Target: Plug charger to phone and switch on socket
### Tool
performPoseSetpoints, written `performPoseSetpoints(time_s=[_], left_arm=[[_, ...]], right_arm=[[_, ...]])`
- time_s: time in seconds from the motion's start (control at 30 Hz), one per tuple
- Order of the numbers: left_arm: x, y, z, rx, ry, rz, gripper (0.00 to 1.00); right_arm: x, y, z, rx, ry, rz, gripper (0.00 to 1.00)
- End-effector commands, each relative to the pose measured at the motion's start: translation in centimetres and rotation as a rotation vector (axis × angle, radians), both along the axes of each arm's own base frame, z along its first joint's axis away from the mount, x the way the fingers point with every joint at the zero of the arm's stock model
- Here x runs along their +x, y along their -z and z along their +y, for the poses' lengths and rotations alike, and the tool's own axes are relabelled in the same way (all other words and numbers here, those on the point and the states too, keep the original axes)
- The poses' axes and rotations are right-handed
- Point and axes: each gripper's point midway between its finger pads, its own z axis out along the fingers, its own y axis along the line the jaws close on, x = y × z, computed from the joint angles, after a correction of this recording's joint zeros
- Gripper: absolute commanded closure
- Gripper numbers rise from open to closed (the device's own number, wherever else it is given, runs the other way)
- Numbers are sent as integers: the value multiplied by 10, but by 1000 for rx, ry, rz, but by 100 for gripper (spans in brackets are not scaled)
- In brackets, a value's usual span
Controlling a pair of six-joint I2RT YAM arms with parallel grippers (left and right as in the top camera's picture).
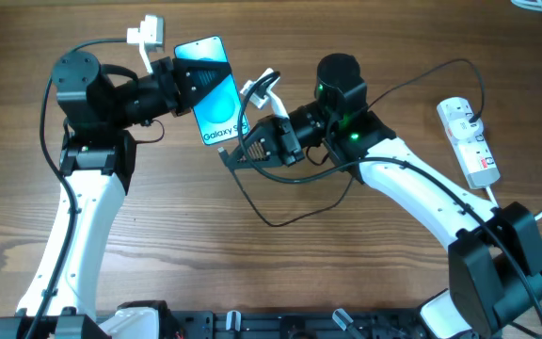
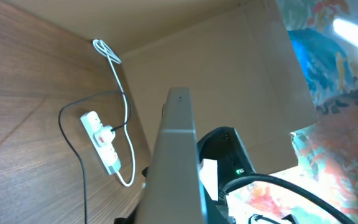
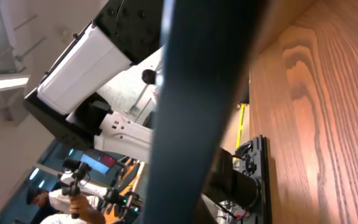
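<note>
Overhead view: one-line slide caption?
Left gripper holds the phone; right gripper at its lower end, charger trailing to the socket.

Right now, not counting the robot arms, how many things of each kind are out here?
phone: 1
power strip: 1
black cable: 1
white cord: 1
Total: 4

A brown wood-grain bench [image 1: 280, 273] fills the overhead view. In the left wrist view a plain beige panel [image 2: 229, 68] rises beyond it, with a bright light strip [image 2: 356, 28] at 2 o'clock above a colourful patterned surface [image 2: 347, 124]. In the right wrist view a ceiling lamp [image 3: 2, 82] glows at 9 o'clock, and a person [image 3: 73, 199] stands at 7 o'clock.
</note>
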Motion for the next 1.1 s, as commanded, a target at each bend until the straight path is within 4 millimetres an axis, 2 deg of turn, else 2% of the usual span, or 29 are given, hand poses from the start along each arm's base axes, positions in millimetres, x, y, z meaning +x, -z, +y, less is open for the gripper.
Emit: performPoseSetpoints(time_s=[0.0,0.4,0.67,1.07], left_arm=[[9,-9,12,15,-75,-55,96],[1,-6,9,-12,-23,21,96],[-1,-6,8,-21,-13,41,96],[8,-6,17,-18,-68,34,96]], right_arm=[[-8,-6,-4,8,-56,1,96],[16,-10,0,4,70,0,96],[21,-10,-3,0,91,9,96],[5,-11,-10,2,-12,13,96]])
